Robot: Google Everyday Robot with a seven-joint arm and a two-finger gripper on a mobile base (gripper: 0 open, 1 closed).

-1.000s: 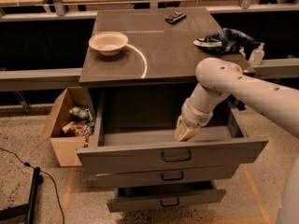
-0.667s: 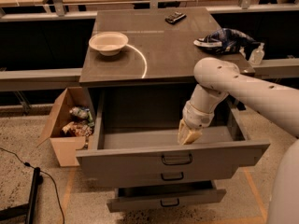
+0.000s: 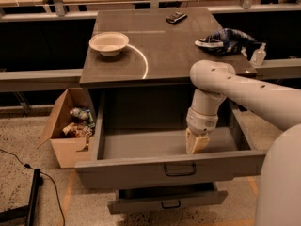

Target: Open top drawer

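The top drawer (image 3: pixel 136 169) of the grey cabinet stands pulled far out, its inside bare. Its small dark bail handle (image 3: pixel 179 169) hangs mid-front. My gripper (image 3: pixel 197 144) reaches down from the white arm at the right into the drawer, just behind the front panel and a little right of the handle. It holds nothing that I can see.
The second drawer (image 3: pixel 141 202) sticks out slightly below. On the cabinet top are a white bowl (image 3: pixel 108 43), a dark phone (image 3: pixel 176 17) and a blue bag (image 3: pixel 225 39); a bottle (image 3: pixel 257 55) stands beside it. An open cardboard box (image 3: pixel 66 131) of items sits on the floor at left, with a cable (image 3: pixel 19 161).
My gripper has moved toward the drawer's front panel and slightly right. The drawer front has come out a little further.
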